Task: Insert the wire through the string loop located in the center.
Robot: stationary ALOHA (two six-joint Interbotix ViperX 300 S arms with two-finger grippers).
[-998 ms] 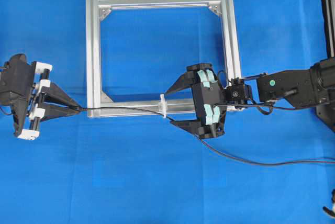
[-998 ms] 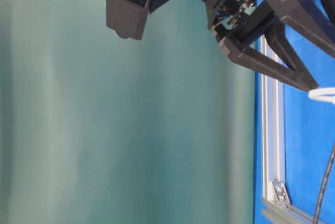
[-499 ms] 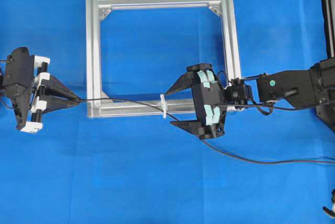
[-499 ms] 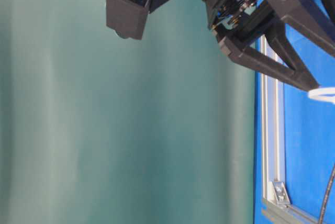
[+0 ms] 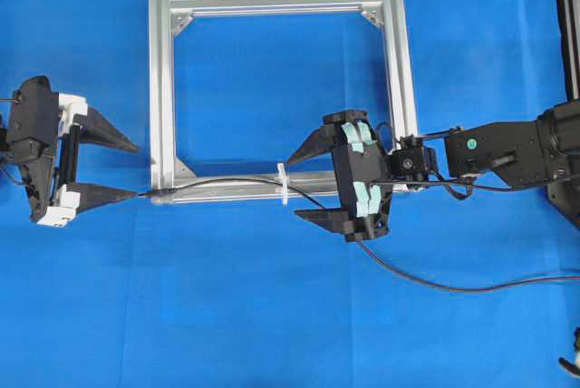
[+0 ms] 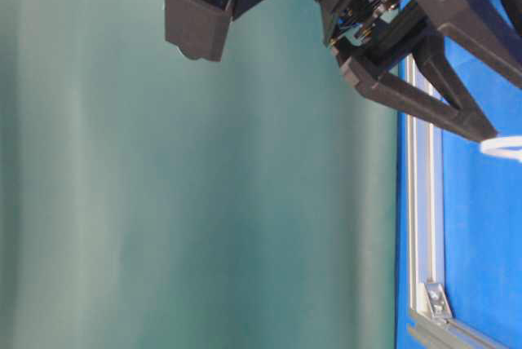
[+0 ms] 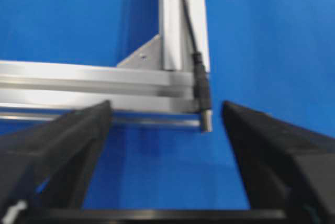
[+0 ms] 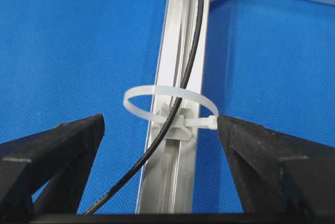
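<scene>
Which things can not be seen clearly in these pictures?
- Wire: its far end leaves the overhead view at the right edge.
- String loop: cut by the right edge in the table-level view.
- Plug: blurred in the left wrist view, so contact with the frame is unclear.

wire (image 5: 227,181) through string loop (image 5: 283,184) | lies along frame (image 5: 156,89) front bar | plug at left corner

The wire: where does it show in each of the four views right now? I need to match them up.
Overhead: the wire runs along the frame's bottom bar, through the string loop, then trails lower right.
Table-level: not in view.
Left wrist: plug tip at the frame corner, centre right, between open jaws.
Right wrist: passes through the loop, centre.
Shared landmark: the silver frame bar.
</scene>
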